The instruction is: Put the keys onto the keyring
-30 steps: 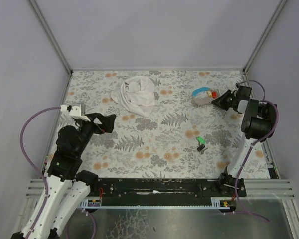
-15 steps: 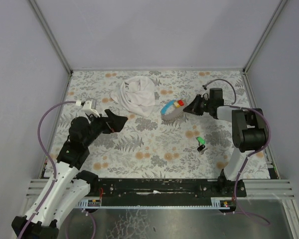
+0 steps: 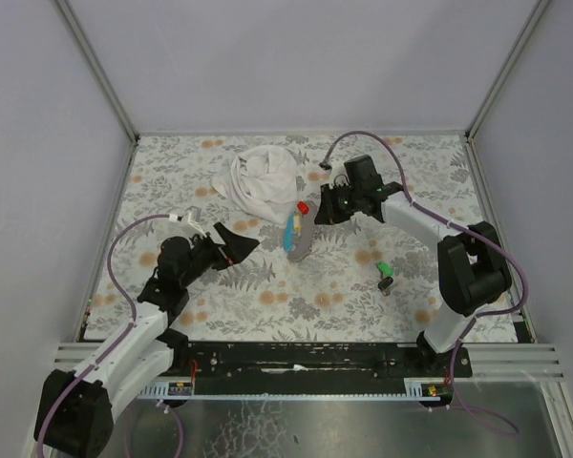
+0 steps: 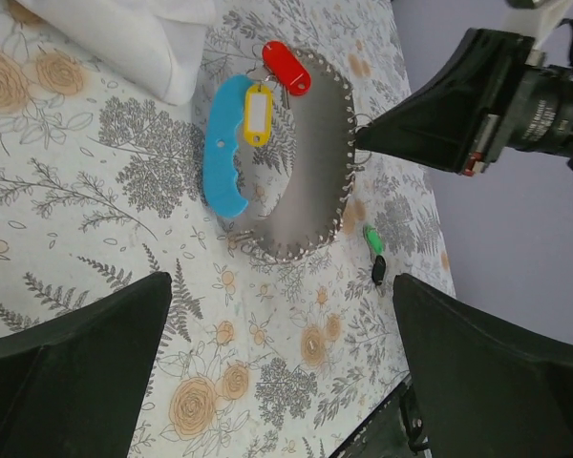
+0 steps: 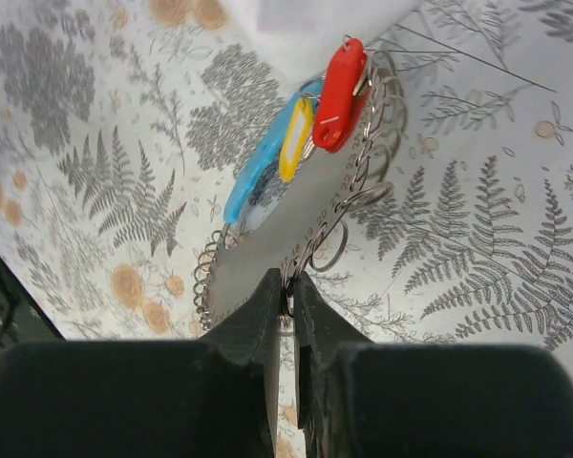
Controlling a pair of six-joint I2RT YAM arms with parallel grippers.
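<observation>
floral table (image 3: 296, 298): three keys (image 4: 286, 67), one keyring (image 4: 310, 162), one white cloth (image 3: 265, 181)

A: Where's the keyring (image 3: 302, 236)?
B: Middle of the tabletop (image 3: 267, 298), just in front of the cloth (image 3: 263, 181). The left gripper (image 3: 241, 245) is to its left, and the right gripper (image 3: 319, 214) touches its right edge.
A: And the loose key (image 3: 384, 270)?
B: Right of the keyring, nearer the front, well apart.

The table (image 3: 267, 286) has a print of grey ferns and orange flowers. Plain pale lilac walls (image 3: 296, 57) stand on three sides, with metal posts (image 3: 95, 67) in the two far corners. The light is even
</observation>
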